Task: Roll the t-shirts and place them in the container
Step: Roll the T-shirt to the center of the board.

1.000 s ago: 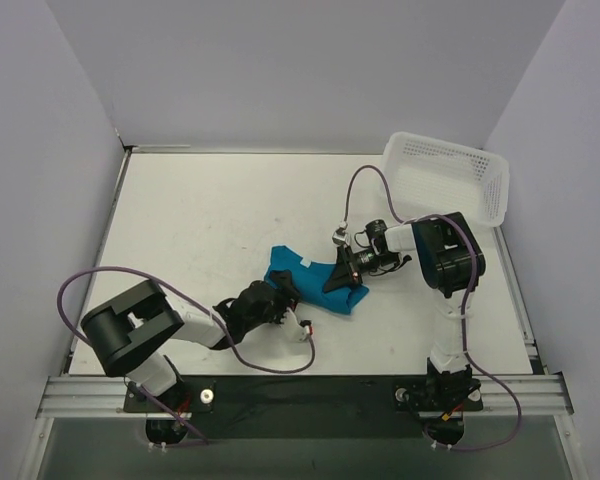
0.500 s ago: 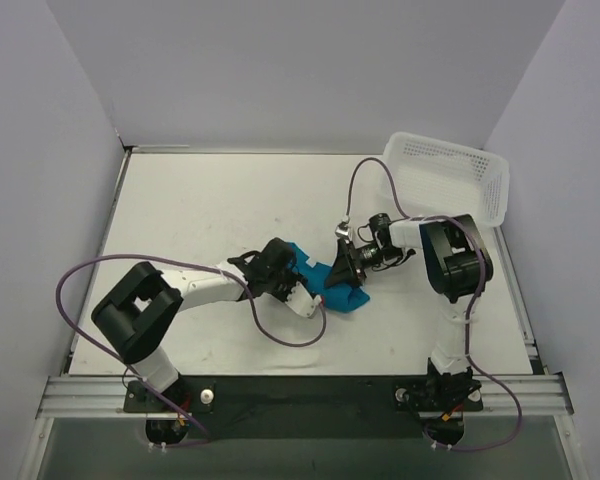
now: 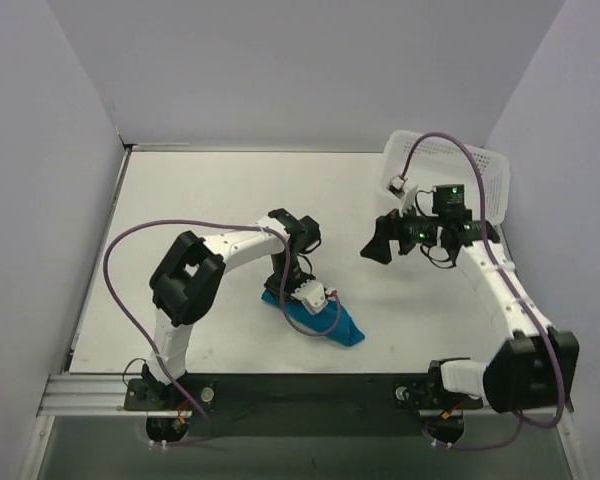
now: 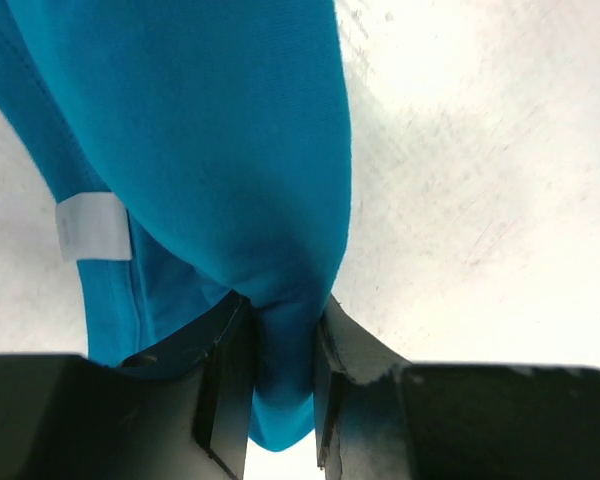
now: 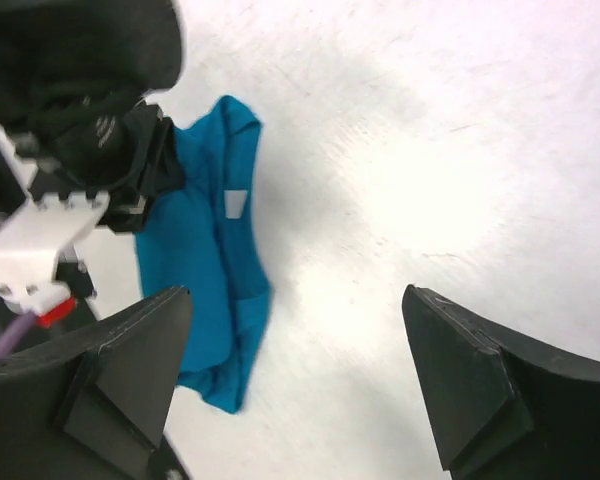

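A crumpled teal-blue t-shirt point(image 3: 332, 326) lies on the white table, near its front edge. My left gripper point(image 3: 286, 298) points down onto the shirt's left end. In the left wrist view this gripper point(image 4: 280, 335) is shut on a fold of the t-shirt point(image 4: 230, 150), with cloth bulging between the jaws and a white label point(image 4: 93, 227) showing on the left. My right gripper point(image 3: 376, 245) hangs open to the right of the shirt and apart from it, with bare table and part of the shirt showing between its fingers. The right wrist view has the right gripper point(image 5: 298, 300) looking down at the t-shirt point(image 5: 205, 260) on its left.
A white perforated basket point(image 3: 450, 172) stands at the back right corner, just behind the right arm. Purple cables loop off both arms. The left arm's body point(image 5: 70, 90) fills the upper left of the right wrist view. Grey walls close in the table.
My right gripper let go of the shirt, opened wide and drew back to the right. My left arm swung over the shirt and shut on it; the shirt shifted toward the front edge.
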`<action>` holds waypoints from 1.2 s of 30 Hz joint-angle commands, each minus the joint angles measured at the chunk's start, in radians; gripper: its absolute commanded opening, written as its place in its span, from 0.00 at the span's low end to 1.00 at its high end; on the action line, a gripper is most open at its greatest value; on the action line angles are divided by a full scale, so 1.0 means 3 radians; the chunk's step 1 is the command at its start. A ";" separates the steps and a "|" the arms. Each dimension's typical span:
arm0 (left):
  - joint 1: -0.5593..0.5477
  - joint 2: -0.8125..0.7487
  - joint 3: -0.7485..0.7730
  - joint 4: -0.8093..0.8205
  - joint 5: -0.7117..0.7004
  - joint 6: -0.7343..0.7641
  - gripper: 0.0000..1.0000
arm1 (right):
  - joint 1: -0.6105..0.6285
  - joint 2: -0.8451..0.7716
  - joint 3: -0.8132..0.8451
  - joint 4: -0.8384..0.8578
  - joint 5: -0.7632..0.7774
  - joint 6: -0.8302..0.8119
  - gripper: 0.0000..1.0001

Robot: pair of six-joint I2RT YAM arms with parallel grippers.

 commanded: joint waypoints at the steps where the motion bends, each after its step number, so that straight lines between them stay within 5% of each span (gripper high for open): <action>1: -0.0034 0.0357 0.0386 -0.1299 0.0485 -0.0034 0.23 | 0.0091 -0.0957 -0.0412 -0.0018 0.0733 -0.0568 0.94; 4: -0.0039 0.0571 0.0427 -0.1293 0.0449 0.0022 0.23 | 0.0142 -0.1291 -0.0551 -0.0297 0.0750 -0.0573 1.00; 7: -0.0029 0.0786 0.0493 -0.1299 0.0485 -0.0065 0.22 | 0.0412 -0.1516 -0.0653 -0.0809 0.0656 -0.1216 1.00; 16: 0.0027 0.1247 0.0616 -0.1299 0.0648 -0.0146 0.26 | 0.2007 -0.2805 -0.1803 -0.0499 0.1352 -0.2260 1.00; 25: 0.0017 0.1544 0.0861 -0.1304 0.0490 -0.0433 0.27 | 0.3045 -0.2310 -0.2218 0.0768 0.2026 -0.2501 1.00; 36: 0.0002 0.1621 0.0877 -0.1304 0.0408 -0.0515 0.29 | 0.3281 -0.1742 -0.2591 0.1669 0.2313 -0.2465 0.99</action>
